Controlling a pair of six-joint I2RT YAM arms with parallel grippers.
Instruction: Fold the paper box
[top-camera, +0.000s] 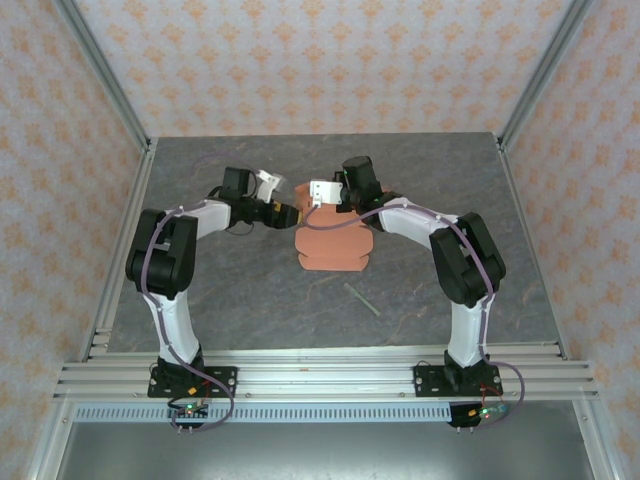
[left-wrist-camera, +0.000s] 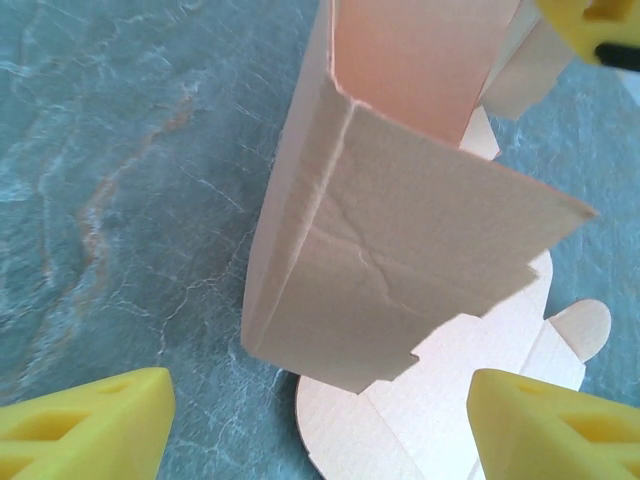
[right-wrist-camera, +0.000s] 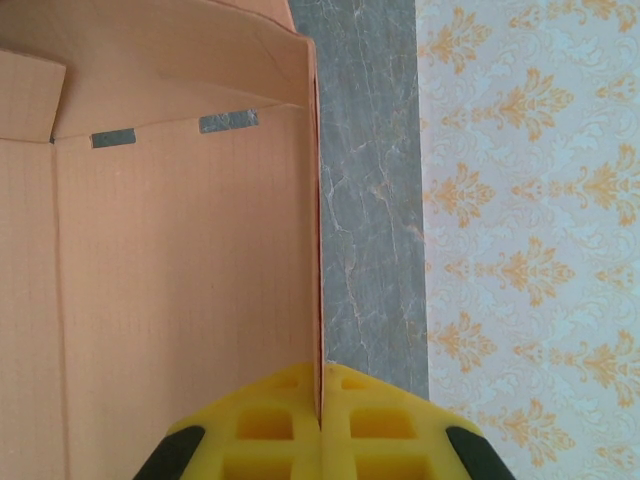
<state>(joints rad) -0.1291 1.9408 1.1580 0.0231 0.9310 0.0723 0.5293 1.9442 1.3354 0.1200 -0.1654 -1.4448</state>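
Note:
The paper box (top-camera: 332, 245) is salmon-orange card lying mid-table, partly folded, with its far walls raised. In the left wrist view a raised, creased side panel of the paper box (left-wrist-camera: 400, 250) stands over the flat base sheet with its rounded tabs. My left gripper (top-camera: 290, 213) is open, its yellow fingers (left-wrist-camera: 90, 425) wide apart on either side of that panel and clear of it. My right gripper (right-wrist-camera: 322, 400) is shut on the thin upright wall of the paper box (right-wrist-camera: 180, 280), pinching its edge from above. The right gripper's yellow finger (left-wrist-camera: 595, 25) shows beyond the panel.
A thin greenish stick (top-camera: 362, 298) lies on the grey marble-patterned table (top-camera: 230, 290) near the box's front right. Patterned walls and metal frame rails (top-camera: 120, 110) enclose the table on three sides.

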